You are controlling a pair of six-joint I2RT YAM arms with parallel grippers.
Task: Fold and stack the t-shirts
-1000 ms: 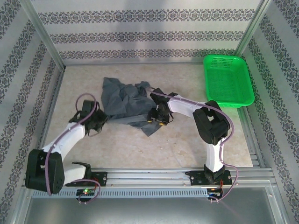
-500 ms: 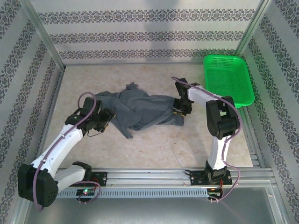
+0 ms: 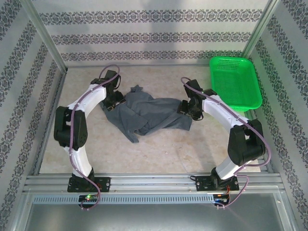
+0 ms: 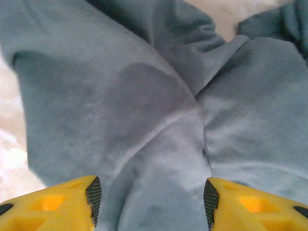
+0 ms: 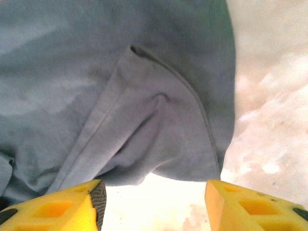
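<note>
The grey t-shirt lies in the middle of the pale surface, a bit closer to the far edge. It is bunched up and wrinkly, not folded.

The right pincer is raised above the shirt's right end. Its yellow fingers are wide apart and hold nothing. The shirt's hem lies just in front of them.

The left pincer is at the far left part of the shirt. Its fingers are wide apart too, with cloth lying flat under the gap.

A green basket sits in the far right corner, apart from the shirt.
</note>
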